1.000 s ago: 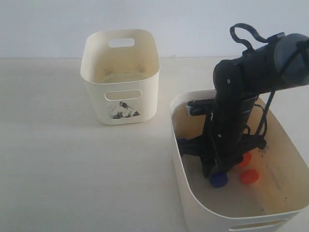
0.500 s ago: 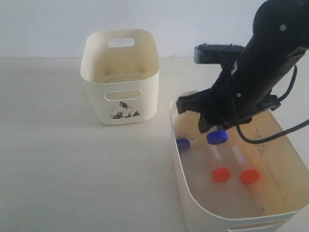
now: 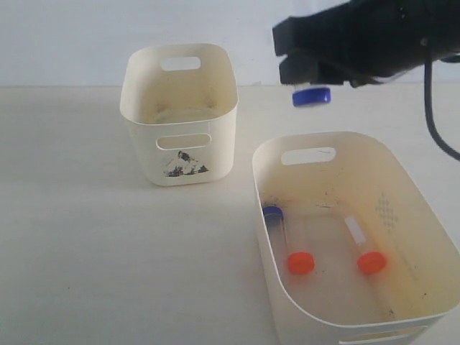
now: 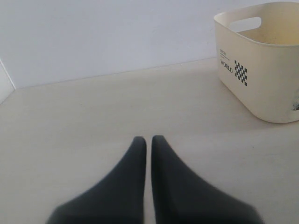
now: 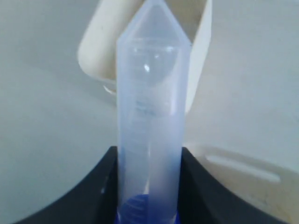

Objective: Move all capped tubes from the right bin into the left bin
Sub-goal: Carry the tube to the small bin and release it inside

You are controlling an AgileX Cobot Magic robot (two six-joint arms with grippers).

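Note:
My right gripper [image 3: 307,70] hangs high above the far rim of the right bin [image 3: 267,259], shut on a blue-capped tube [image 3: 311,95] whose cap points down. In the right wrist view the clear tube [image 5: 152,93] stands between the two fingers of that gripper [image 5: 149,156]. Three tubes lie in the right bin: a blue-capped one [image 3: 273,215] against its left wall and two orange-capped ones [image 3: 300,262] [image 3: 371,262]. The left bin [image 3: 180,154] stands to the left, its inside showing no tube. My left gripper [image 4: 148,140] is shut on nothing, low over bare table, out of the exterior view.
The left bin [image 4: 261,79] shows a "WORLD" print and checker mark in the left wrist view, well ahead of the left gripper. In the right wrist view a cream bin wall [image 5: 96,51] shows behind the tube. A pale wall backs the table.
My right gripper has risen out of the right bin with the blue-capped tube, going up and toward the back. The two orange-capped tubes, earlier partly hidden by the arm, show fully.

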